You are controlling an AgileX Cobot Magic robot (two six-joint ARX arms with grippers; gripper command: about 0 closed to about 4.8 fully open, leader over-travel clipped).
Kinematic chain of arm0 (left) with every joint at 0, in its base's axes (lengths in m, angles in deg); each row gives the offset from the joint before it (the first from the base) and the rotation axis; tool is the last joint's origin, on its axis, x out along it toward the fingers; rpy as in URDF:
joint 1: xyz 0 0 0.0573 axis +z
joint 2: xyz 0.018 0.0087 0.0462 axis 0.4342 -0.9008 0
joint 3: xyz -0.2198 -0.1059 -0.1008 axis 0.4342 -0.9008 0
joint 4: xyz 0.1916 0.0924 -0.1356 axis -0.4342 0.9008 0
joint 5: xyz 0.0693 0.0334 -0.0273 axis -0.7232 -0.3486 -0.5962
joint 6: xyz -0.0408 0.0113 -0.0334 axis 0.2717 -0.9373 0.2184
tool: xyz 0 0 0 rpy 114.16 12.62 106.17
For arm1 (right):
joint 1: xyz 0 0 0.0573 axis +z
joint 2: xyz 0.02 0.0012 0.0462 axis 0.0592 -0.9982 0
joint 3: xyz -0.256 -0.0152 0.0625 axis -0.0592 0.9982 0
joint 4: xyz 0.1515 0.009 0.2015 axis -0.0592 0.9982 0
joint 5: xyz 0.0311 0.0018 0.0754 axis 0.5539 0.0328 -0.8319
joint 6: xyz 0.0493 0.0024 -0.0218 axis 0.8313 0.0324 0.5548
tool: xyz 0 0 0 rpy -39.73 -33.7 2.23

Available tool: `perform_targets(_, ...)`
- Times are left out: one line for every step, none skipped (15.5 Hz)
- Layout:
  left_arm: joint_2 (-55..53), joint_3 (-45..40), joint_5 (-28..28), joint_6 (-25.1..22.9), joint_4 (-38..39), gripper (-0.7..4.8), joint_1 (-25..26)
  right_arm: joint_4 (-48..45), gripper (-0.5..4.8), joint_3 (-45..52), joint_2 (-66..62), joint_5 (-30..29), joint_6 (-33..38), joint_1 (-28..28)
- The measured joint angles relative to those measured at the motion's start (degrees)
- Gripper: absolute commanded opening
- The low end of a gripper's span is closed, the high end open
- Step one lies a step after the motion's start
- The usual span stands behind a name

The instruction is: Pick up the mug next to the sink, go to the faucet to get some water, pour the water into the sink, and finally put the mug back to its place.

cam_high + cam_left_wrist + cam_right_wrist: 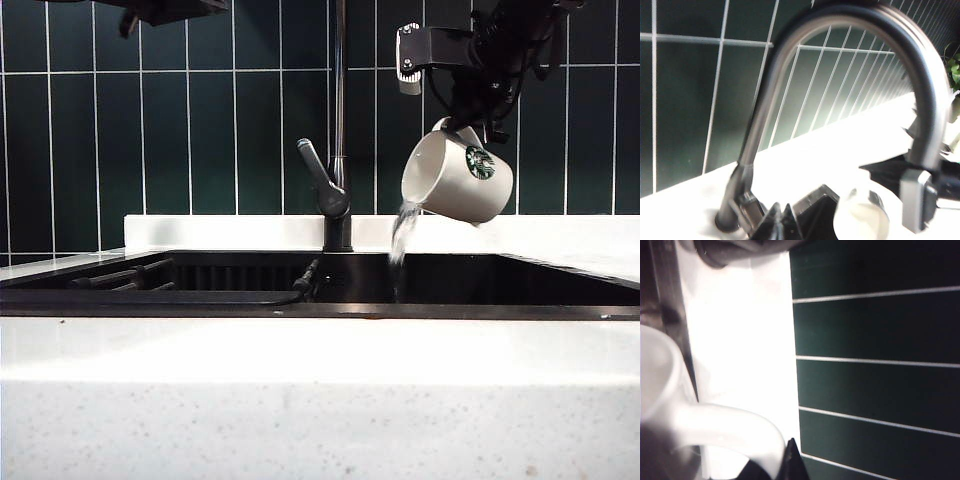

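The white mug (455,175) with its green logo hangs tilted over the right part of the black sink (500,282), and water (403,230) runs from its lip into the basin. My right gripper (470,125) holds it from above, shut on the handle (735,425), which sits between the dark fingers of the right gripper (775,467). The dark faucet (338,150) stands mid-back, its arch (850,20) filling the left wrist view. My left gripper (782,220) is shut on nothing near the faucet's arch, above the basin. The mug (860,216) shows blurred there.
A black slatted rack (120,278) lies in the sink's left part and a dark hose (300,285) near the faucet's foot. The white speckled counter (320,400) fronts the basin. Dark green tiles (200,130) back it. A plant (954,65) stands far off.
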Motion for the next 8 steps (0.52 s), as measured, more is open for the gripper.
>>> perform_targets(1.44,-1.70,0.00,-0.02,0.07,-0.06,0.00,-0.04,-0.01,0.00,0.00,0.61,-1.22,0.11)
perform_targets(3.72,-4.55,0.00,-0.02,0.11,-0.06,-0.04,-0.20,-0.01,0.00,0.09,1.38,-5.95,0.37)
perform_targets(5.64,-7.41,-0.02,-0.02,0.24,-0.06,-0.04,-0.83,-0.01,0.02,0.11,1.40,-9.55,0.52)
perform_targets(8.46,-11.74,-0.37,-0.04,0.85,-0.06,-0.04,-3.63,-0.01,0.02,0.11,1.53,-12.57,0.55)
perform_targets(10.91,-15.08,-1.29,-0.04,1.46,-0.06,-0.15,-6.34,-0.01,0.02,0.11,1.99,-13.03,0.52)
perform_targets(13.90,-18.99,-2.95,-0.46,1.84,-0.06,-0.31,-9.44,-0.01,0.00,0.11,2.40,-14.03,0.52)
perform_targets(16.66,-22.67,-4.98,-0.96,1.42,-0.06,-0.42,-10.91,-0.01,0.00,0.26,2.36,-16.94,0.52)
perform_targets(18.21,-25.05,-6.23,-1.03,1.44,-0.06,-0.59,-11.19,-0.01,0.00,0.33,2.34,-18.62,0.55)
